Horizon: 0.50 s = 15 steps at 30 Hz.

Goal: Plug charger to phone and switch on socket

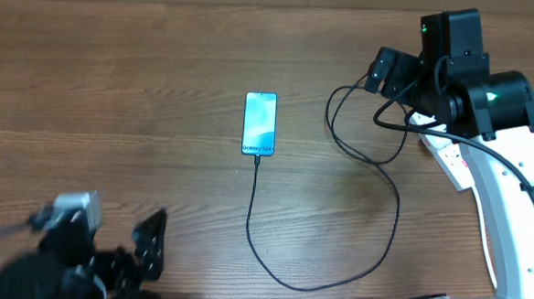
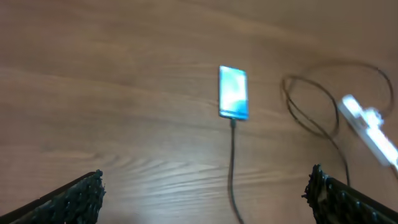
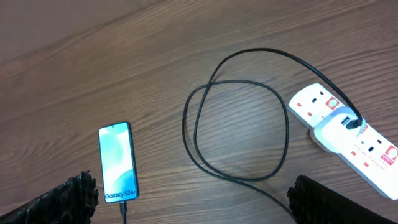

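Overhead view sets the socket (image 1: 448,157) at the table's right, long axis slanting toward the near-right corner, just beside the wide-spread right gripper (image 1: 385,75) and far from the equally spread left gripper (image 1: 148,244), so the right arm is nearer.

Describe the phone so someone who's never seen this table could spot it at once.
On the wooden table, look near the middle, to the left of the white socket as the overhead view shows it. The phone lies flat there, a slim dark-edged rectangle with the black charger running to its lower end. It is the only thing with a lit pale blue screen, marked Galaxy.
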{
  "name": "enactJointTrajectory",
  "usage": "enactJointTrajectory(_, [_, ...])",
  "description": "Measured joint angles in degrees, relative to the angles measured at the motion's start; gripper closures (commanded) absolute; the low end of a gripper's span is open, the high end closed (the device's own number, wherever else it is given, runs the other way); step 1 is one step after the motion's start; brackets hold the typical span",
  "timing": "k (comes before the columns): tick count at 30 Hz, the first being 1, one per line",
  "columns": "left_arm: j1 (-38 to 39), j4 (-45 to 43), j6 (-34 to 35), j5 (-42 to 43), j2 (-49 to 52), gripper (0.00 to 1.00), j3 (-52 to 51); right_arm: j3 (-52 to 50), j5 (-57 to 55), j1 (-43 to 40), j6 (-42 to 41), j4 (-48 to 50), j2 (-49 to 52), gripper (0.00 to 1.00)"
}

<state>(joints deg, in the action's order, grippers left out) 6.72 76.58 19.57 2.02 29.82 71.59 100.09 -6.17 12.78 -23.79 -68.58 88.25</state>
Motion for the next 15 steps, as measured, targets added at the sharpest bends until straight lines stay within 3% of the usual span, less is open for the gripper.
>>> enactJointTrajectory(5, [0.0, 0.3, 5.3, -5.2, -9.5, 0.00, -6.1, 0.0, 0.0, 0.0, 0.0, 0.0, 0.0, 0.00])
enactJointTrajectory(15, [0.0, 0.0, 15.2, -7.0, -10.6, 0.01, -6.8, 0.0, 0.0, 0.0, 0.0, 0.0, 0.0, 0.00])
